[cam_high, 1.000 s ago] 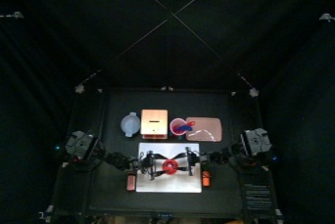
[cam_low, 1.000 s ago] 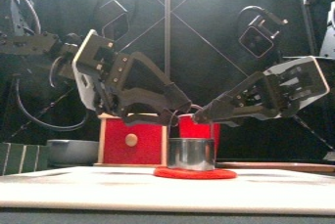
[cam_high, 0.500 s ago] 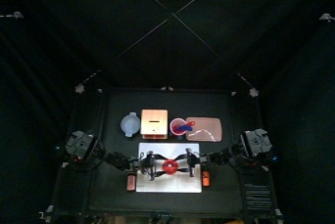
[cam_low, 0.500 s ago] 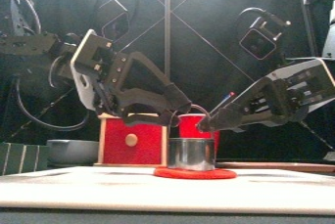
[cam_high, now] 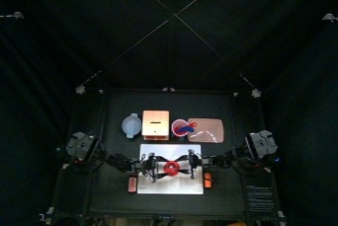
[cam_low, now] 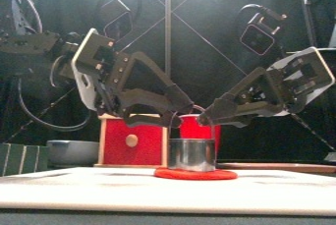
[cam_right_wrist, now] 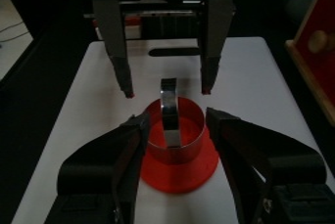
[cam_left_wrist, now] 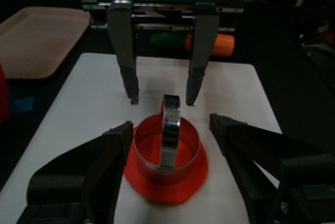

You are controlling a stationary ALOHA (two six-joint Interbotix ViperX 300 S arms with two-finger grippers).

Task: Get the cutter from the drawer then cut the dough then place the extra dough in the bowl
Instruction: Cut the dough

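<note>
At the left, the left gripper [cam_left_wrist: 171, 123] is held with its jaws spread, angled down toward the middle of the white cutting board [cam_left_wrist: 92, 91]. The round metal cutter [cam_low: 192, 153] is seated upright on the red dough disc [cam_low: 197, 174] at the board's centre, gripped by neither arm. From the right, the right gripper [cam_right_wrist: 171, 116] is likewise held wide open, its tips just above the cutter.

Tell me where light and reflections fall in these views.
Top view: the white cutting board is the brightest patch amid dark curtains. Front view: the cutter shows a pale sheen. Left wrist view: its wall seems to mirror the red dough.
</note>
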